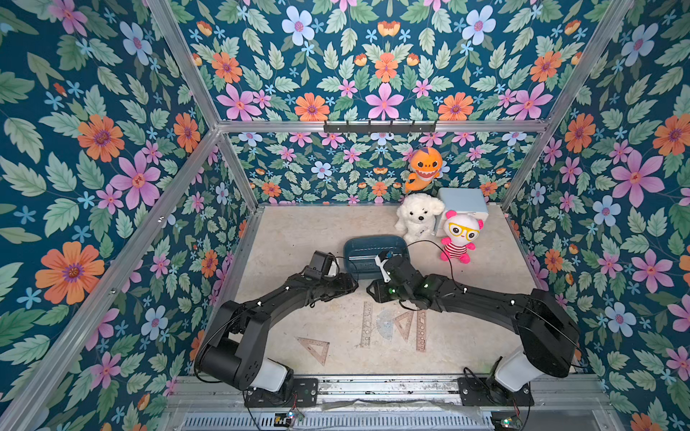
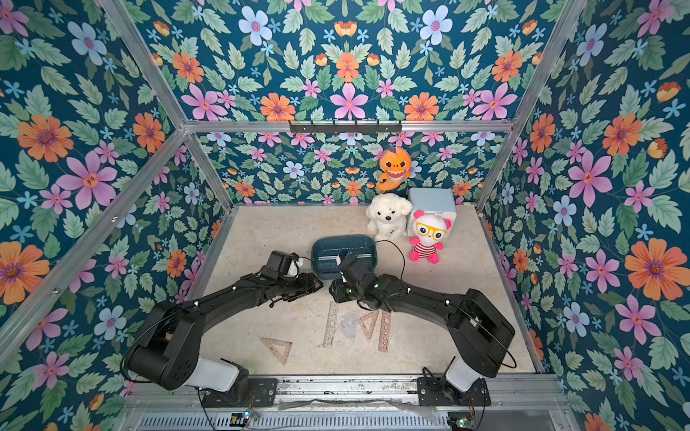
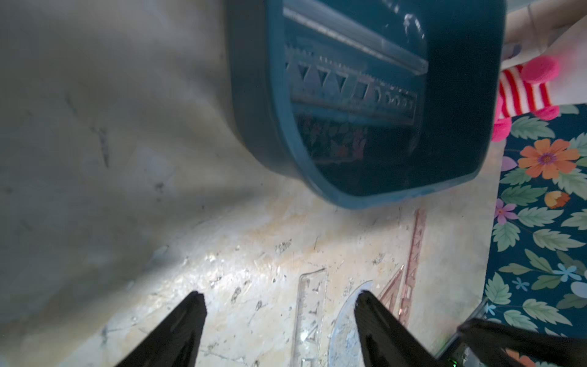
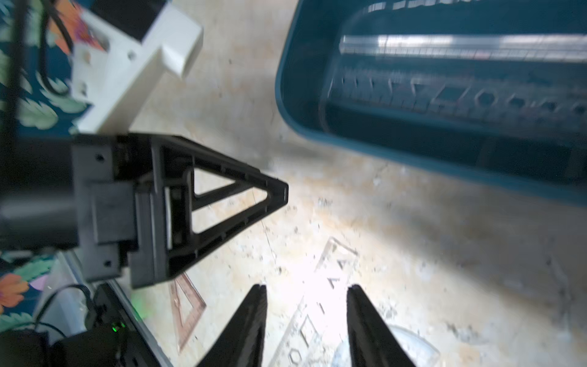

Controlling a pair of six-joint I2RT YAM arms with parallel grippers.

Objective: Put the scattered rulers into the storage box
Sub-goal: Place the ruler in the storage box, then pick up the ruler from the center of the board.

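seven rulers (image 1: pixel 367 324), one tub (image 1: pixel 373 240), one cube (image 1: pixel 463 201), three toys (image 1: pixel 418 216)

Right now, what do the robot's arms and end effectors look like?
The left arm and right arm are matte black with white base segments, small white dots and thin black cables. The left end effector and right end effector have black tapered fingers; the left's show triangular cut-outs.

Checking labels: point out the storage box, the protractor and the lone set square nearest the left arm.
storage box (image 1: pixel 373 238), in a top view, far rim.
protractor (image 1: pixel 384 325), in a top view, middle of its half-disc.
lone set square (image 1: pixel 313 341), in a top view, far edge strip.
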